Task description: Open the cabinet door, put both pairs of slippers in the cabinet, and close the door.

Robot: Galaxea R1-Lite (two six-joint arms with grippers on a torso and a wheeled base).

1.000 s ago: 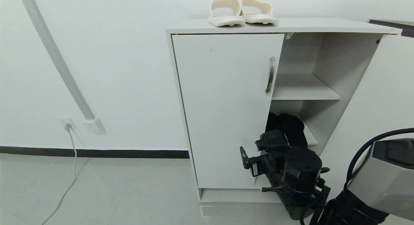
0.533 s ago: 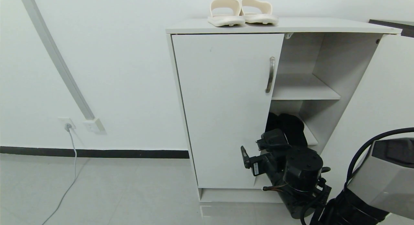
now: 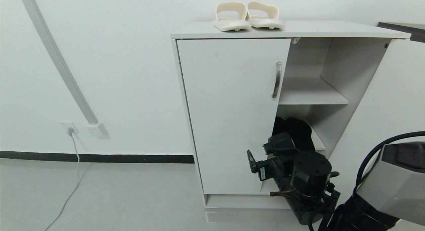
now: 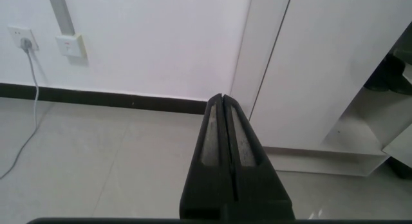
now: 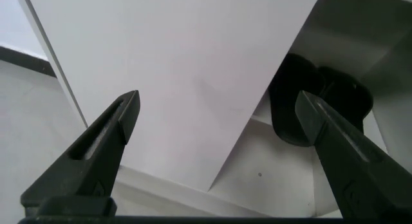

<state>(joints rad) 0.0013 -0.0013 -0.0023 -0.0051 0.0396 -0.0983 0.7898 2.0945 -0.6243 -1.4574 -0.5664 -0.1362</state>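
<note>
Low at the right of the head view, my right tool (image 5: 217, 100) hangs with its jaws spread wide and nothing between them, just in front of the lower opening of the cabinet (image 3: 347, 65). My left tool (image 4: 222, 102) is pressed closed on nothing, low over the floor (image 4: 96, 166) and facing the cabinet's base.

Just past the right tool, the black slippers (image 3: 298, 129) lie side by side on the lower shelf (image 3: 319, 143), so I judge one pair stowed. Left of them stands the closed door (image 3: 229, 115), its handle (image 3: 276, 80) right on the edge of the opening; the open door (image 3: 391, 101) swings out along the right of the frame. The opening between the two doors is narrow.

Above, the upper shelf (image 3: 312, 91) has bare room. Farthest up, the cream slippers (image 3: 249, 15) sit touching each other on the top board (image 3: 332, 26), above the closed door.

Rising from here, I could clip the handle or the front lip of the top board. A grab at the cream pair could catch one slipper and shove the other toward the wall. The black toes look near the shelf front and may foul the door on closing.
</note>
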